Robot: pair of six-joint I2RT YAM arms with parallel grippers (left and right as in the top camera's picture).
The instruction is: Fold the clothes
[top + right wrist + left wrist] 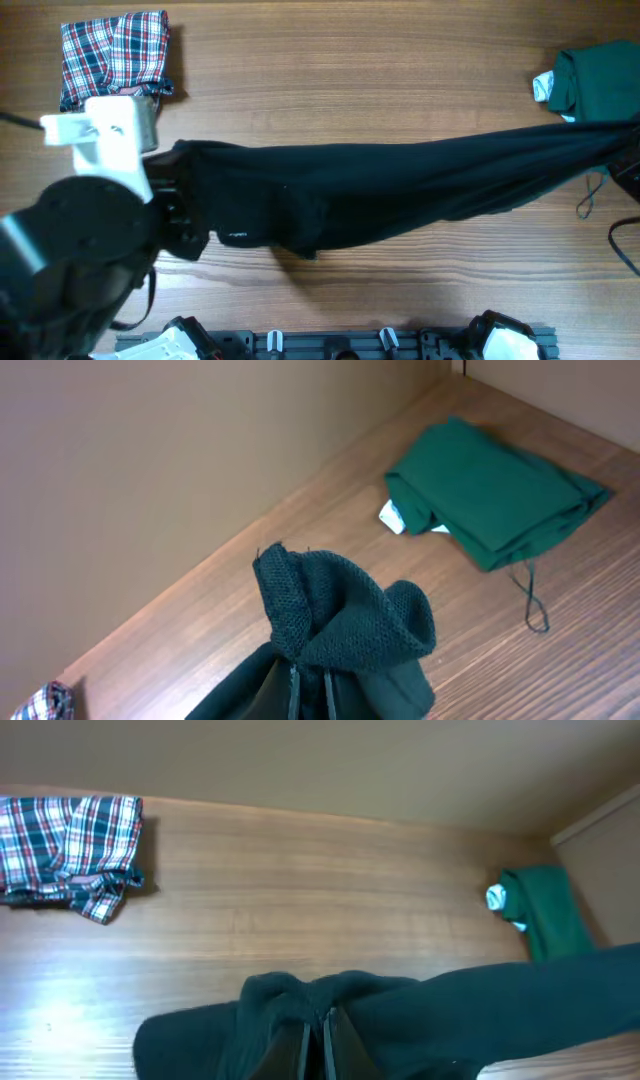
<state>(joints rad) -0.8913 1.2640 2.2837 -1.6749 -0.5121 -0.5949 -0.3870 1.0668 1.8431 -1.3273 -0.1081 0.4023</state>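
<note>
1. L claw (320,1038) is pinching the black shirt (400,190). Its fingers are pressing together on a bunched fold, w/ cloth puffing up on both sides of them in the L wrist view.
2. R claw (309,692) is clamping the same black shirt. It's gripping a knit-looking edge that is standing up above the fingers in a crumpled peak.
3. The black shirt is stretching across the desk (350,80) as one long band. Its L end is sitting by the L arm (80,240), and its R end is running off the R edge of the overhead view.
4. The band is looking widest approx. mid-L and narrowing twd the R. It's casting a shadow on the wood along its near edge. Can't tell if its middle is touching the desk.
5. The plaid shirt (115,55) is lying folded at the far-L corner, apart from the black shirt. The L arm's white part is overlapping its near edge in the overhead view.
6. The green shirt (600,85) is lying folded at the far-R side, w/ a white tag (392,515) sticking out on its L. The black shirt's R end is passing right by its near edge; can't tell if they're touching.
7. A thin dark string (535,605) is trailing from the green shirt onto the desk.
</note>
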